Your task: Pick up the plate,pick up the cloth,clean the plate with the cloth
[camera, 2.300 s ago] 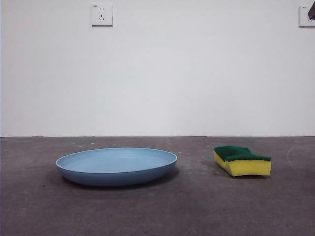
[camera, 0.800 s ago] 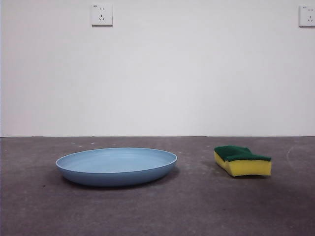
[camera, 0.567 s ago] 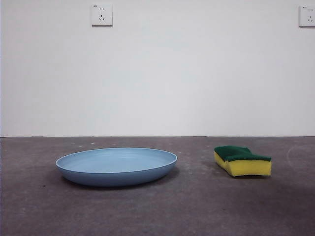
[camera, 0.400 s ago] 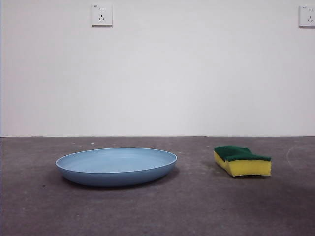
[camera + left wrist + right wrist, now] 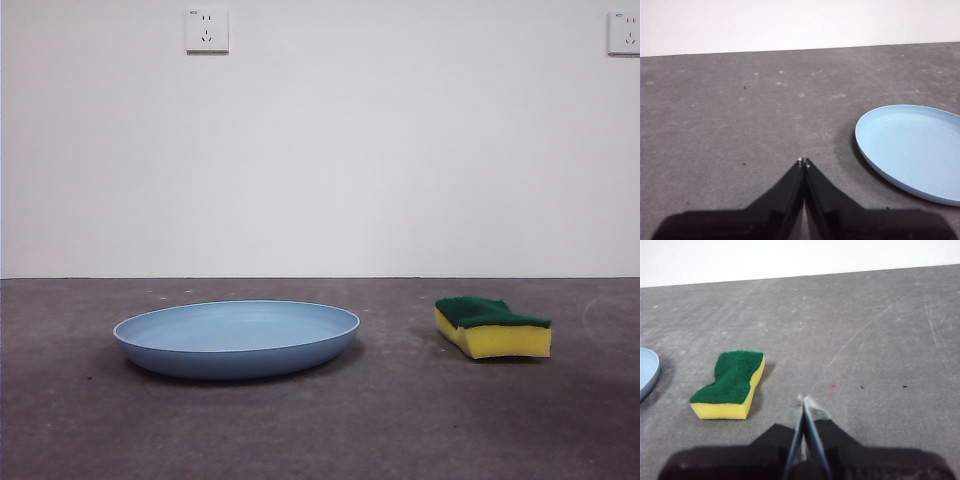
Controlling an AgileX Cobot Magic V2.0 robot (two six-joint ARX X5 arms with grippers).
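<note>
Left gripper (image 5: 803, 161): the two black jaws are pressed together, tips meeting at a point in the lower centre of the left wrist frame, above bare grey desk (image 5: 740, 110). They hold nothing. The plate (image 5: 912, 150), light blue, round and shallow, lies flat at the right edge of that frame, partly cut off by it, apart from the jaw tips.

Right gripper (image 5: 803, 399): the jaws are likewise closed tip to tip in the lower centre of the right wrist frame, empty, over the desk. The cloth (image 5: 732, 382), a wavy-edged sponge of yellow foam with a dark green top layer, rests green side up in the left half of that frame, apart from the jaws. A sliver of the plate's rim shows at the far left edge, near the cloth but not touching it.

Front view: neither arm appears. The plate (image 5: 237, 338) sits left of centre in the lower half of the frame; the cloth (image 5: 492, 327) sits to its right, with open desk between them. Both rest on the desk (image 5: 400, 420). Behind stands a white wall (image 5: 400, 150) bearing two sockets, one at upper left (image 5: 206, 30), one at the upper right corner (image 5: 624, 32).
</note>
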